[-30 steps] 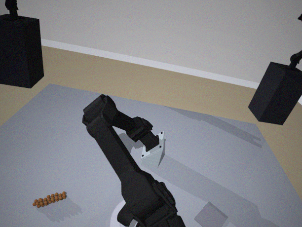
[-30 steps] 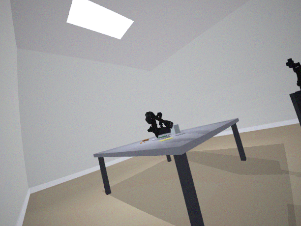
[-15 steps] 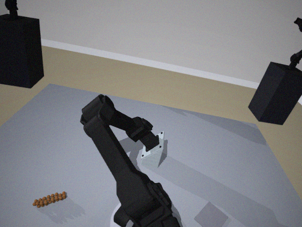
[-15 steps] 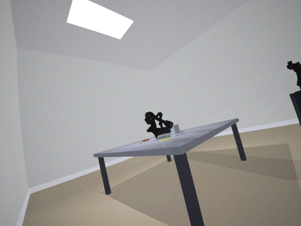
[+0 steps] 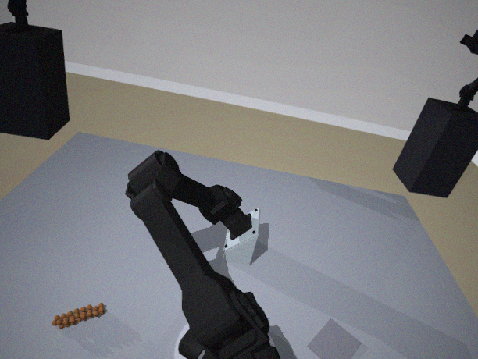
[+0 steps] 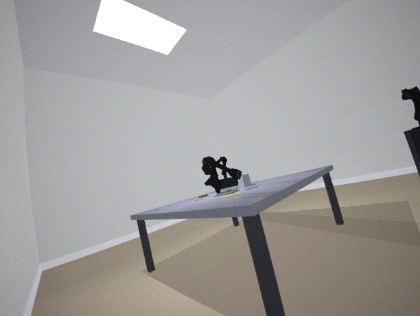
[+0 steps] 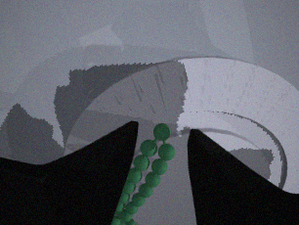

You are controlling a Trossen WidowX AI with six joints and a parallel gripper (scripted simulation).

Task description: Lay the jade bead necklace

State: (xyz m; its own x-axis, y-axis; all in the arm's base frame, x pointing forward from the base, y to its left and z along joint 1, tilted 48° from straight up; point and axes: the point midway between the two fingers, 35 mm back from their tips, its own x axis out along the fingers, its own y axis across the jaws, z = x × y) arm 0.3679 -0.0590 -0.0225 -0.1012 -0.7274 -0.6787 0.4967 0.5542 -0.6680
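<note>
Pale gray walls [image 5: 254,51] [image 6: 120,144] meet a tan floor [image 5: 234,129] [image 6: 86,285] along a white baseboard [image 5: 234,101] [image 6: 103,241]. A bright rectangular ceiling light [image 6: 138,27] shines from the pale ceiling [image 6: 223,44]. The gray-blue table [image 5: 98,234] [image 6: 206,217] stands on dark, square legs [image 6: 261,254] [image 6: 145,245] [image 6: 333,197] at its corners. Beyond the tabletop's two far corners in the top view stand dark box-shaped pedestals [image 5: 27,82] [image 5: 433,152], apart from its edges. Broad shadows fall across the floor.
</note>
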